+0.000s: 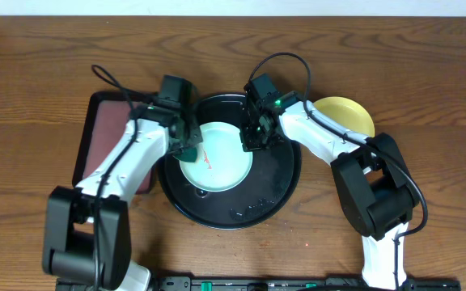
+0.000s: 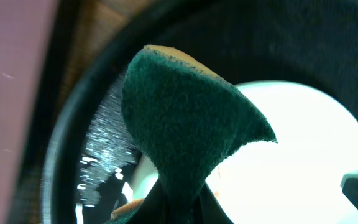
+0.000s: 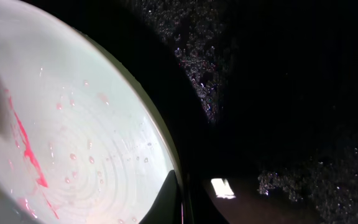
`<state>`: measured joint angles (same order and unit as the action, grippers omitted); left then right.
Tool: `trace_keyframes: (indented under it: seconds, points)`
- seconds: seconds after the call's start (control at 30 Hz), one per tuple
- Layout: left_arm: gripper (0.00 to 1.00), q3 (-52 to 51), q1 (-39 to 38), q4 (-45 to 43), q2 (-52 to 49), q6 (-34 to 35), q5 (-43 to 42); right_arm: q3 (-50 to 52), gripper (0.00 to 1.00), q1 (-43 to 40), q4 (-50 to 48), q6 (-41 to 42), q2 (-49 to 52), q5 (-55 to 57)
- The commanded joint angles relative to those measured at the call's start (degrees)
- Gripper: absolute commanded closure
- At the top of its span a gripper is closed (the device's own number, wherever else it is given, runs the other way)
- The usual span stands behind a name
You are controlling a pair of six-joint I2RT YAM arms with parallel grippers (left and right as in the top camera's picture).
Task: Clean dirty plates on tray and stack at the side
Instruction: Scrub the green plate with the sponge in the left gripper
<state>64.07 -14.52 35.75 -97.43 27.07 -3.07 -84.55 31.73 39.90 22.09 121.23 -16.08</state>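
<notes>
A pale mint-green plate [image 1: 217, 162] with thin red smears lies in the large round black tray [image 1: 277, 190]. My left gripper [image 1: 184, 139] is shut on a green sponge [image 1: 190, 151] at the plate's left edge. In the left wrist view the sponge [image 2: 185, 112] hangs over the plate [image 2: 303, 155]. My right gripper [image 1: 253, 139] is shut on the plate's right rim. In the right wrist view its fingers [image 3: 182, 202] pinch the rim of the plate [image 3: 73, 137]. A pale yellow plate [image 1: 346, 115] lies on the wood tabletop right of the tray. A second mint plate is not in view.
A rectangular black-rimmed tray with a maroon inside [image 1: 103, 137] lies left of the round tray, under my left arm. Water droplets cover the black tray's floor [image 3: 278, 93]. Brown wood tabletop [image 1: 427, 97] surrounds both trays.
</notes>
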Motion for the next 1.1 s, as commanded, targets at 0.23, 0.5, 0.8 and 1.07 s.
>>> trace_keyframes:
  seconds: [0.23, 0.5, 0.8, 1.07]
  points:
    - [0.92, -0.11, -3.82, -0.11, -10.67, 5.18, 2.19, -0.04, 0.99, 0.15, -0.48, 2.08, 0.55, 0.81]
    - [0.93, -0.09, -3.82, 1.05, -11.47, -9.97, -20.31, -0.04, 0.99, 0.13, -0.57, 2.08, 0.55, 0.83]
    - [0.93, -0.09, -3.76, 0.63, -11.47, -15.89, -19.3, -0.04, 0.99, 0.13, -0.94, 2.08, 0.55, 0.83]
    - [0.93, -0.09, -3.78, 2.01, -11.47, 8.68, 18.69, -0.04, 0.99, 0.13, -0.94, 2.08, 0.55, 0.83]
